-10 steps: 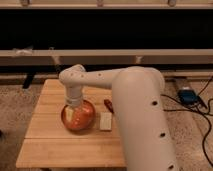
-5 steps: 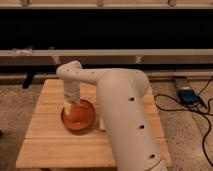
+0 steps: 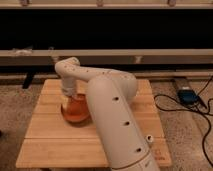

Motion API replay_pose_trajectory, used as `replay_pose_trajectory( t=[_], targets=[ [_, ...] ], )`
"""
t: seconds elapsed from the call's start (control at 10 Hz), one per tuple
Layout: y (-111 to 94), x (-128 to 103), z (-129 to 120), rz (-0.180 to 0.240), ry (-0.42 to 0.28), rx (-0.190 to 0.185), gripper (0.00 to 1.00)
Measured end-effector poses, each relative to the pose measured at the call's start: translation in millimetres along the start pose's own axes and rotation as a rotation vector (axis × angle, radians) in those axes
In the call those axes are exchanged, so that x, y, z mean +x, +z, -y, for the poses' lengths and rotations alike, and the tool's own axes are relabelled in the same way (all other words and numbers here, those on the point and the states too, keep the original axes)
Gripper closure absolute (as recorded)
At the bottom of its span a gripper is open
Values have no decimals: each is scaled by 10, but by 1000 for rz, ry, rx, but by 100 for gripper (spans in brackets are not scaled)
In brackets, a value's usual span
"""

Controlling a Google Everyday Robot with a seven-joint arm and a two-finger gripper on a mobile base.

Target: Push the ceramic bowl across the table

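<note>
The orange-red ceramic bowl (image 3: pixel 76 108) sits on the light wooden table (image 3: pixel 50 142), left of its middle. My white arm reaches from the lower right over the table and bends down at the far side of the bowl. My gripper (image 3: pixel 68 98) is at the bowl's far left rim, touching or just inside it. The arm's wide body hides the bowl's right edge and the table's right part.
A blue device (image 3: pixel 186 95) with black cables lies on the speckled floor at the right. A long low bench or rail (image 3: pixel 150 55) runs behind the table. A dark wall lies beyond it.
The bowl has moved a little farther back on the table with the gripper at it. The arm has swung left and now covers the small objects seen earlier to the bowl's right.
</note>
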Motion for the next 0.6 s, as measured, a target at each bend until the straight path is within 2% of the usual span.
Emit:
replay_pose_trajectory(
  t=[0.3, 0.6],
  targets=[
    [-147, -134, 170, 63, 7, 73, 31],
    [-161, -278, 353, 86, 21, 116, 31]
  ],
)
